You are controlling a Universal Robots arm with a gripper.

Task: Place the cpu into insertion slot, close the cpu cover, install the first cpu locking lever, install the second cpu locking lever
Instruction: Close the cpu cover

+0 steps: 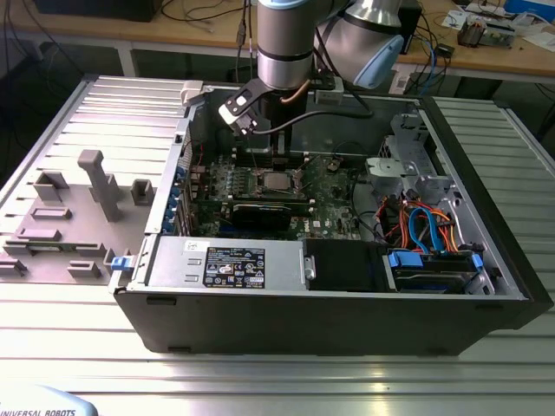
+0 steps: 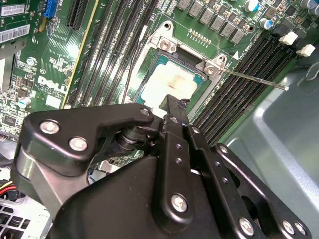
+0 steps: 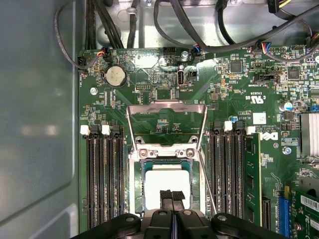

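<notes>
The cpu (image 3: 167, 186) lies flat in the insertion slot (image 3: 135, 199), its silvery top face up; in the second wrist view the cpu (image 2: 172, 79) sits inside the slot's metal rim (image 2: 167, 46). The cpu cover (image 3: 167, 105) is swung open, lying back over the green board beyond the slot. One thin locking lever (image 2: 254, 78) sticks out sideways, unlatched. My gripper (image 3: 172, 195) hovers just above the near edge of the chip, fingers shut together with nothing between them. In the exterior view the gripper (image 1: 277, 156) hangs over the cpu (image 1: 276, 181).
The motherboard (image 1: 329, 195) lies inside an open computer case (image 1: 347, 321). Memory slots (image 3: 104, 179) flank the socket on both sides. A black graphics card (image 1: 260, 214), a power supply (image 1: 230, 263) and bundled cables (image 1: 425, 225) crowd the case. A grey fixture board (image 1: 87, 191) lies at the exterior view's left.
</notes>
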